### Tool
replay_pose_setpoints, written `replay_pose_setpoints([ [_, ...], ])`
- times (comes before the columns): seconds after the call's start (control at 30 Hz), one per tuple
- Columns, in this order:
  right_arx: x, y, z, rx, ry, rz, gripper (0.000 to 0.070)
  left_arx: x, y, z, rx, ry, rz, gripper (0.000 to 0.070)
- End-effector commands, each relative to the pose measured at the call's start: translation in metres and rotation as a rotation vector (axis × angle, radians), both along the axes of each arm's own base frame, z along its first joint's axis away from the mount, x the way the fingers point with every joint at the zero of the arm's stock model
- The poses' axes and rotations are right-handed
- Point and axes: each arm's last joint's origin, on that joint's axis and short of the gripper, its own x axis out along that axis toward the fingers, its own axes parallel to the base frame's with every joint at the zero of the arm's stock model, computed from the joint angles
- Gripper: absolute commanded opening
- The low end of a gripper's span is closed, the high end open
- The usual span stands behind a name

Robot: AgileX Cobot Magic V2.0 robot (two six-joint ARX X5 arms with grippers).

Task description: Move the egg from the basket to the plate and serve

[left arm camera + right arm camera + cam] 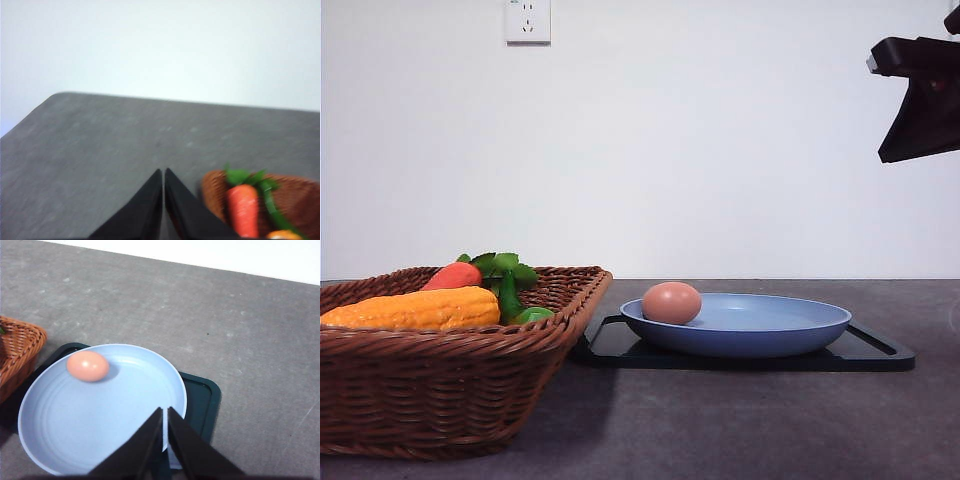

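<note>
A small, smooth pinkish-tan egg (671,302) lies in my large round light-blue plate (770,335), resting on its left side close to the raised rim. The plate sits on a flat black tray (880,352), and the tray sits on the dark grey speckled counter (740,420). Just left of the tray stands a wide, shallow brown woven wicker basket (440,390) with a braided rim. It holds a long yellow-orange squash-shaped vegetable (415,308), an orange-red carrot (453,276) with green leaves (503,266), and a small green piece (532,315) beside them.

In the front view, my right arm (920,95) appears as a black shape raised high at the right edge, well above the plate. In the right wrist view, my right tool (165,412) hangs over the near edge of the plate (60,440), its two black fingers (145,445) pressed nearly together and holding nothing. The egg (88,365) is apart from it, across the plate, toward the basket corner (17,347).

In the left wrist view, which is slightly blurred, my left tool (163,173) is likewise closed and empty, above bare counter (90,150). The basket (295,200) and carrot (243,207) lie just beside it.
</note>
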Motion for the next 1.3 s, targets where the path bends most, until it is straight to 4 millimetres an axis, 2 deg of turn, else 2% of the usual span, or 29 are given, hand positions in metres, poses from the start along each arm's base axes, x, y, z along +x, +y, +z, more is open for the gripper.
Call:
replay_pose_setpoints([
  [0.0,0.001,0.001,0.002,0.016,-0.006,-0.001,0.0,0.001,0.001,-0.007,0.018,-0.011,0.013,0.0],
  [0.23,0.001,0.001,0.002,0.016,-0.006,-0.001,0.0,0.006,0.004,-0.047,0.022,0.019,0.055,0.0],
  [0.63,0.001,0.001,0.002,0.016,-0.006,-0.001,0.0,0.009,0.004,-0.079,0.016,0.177,0.059,0.0],
  [1.27,0.001,0.001,0.002,0.016,-0.006,-0.001,0.0,0.009,0.004,-0.079,0.017,0.183,0.059,0.0],
])
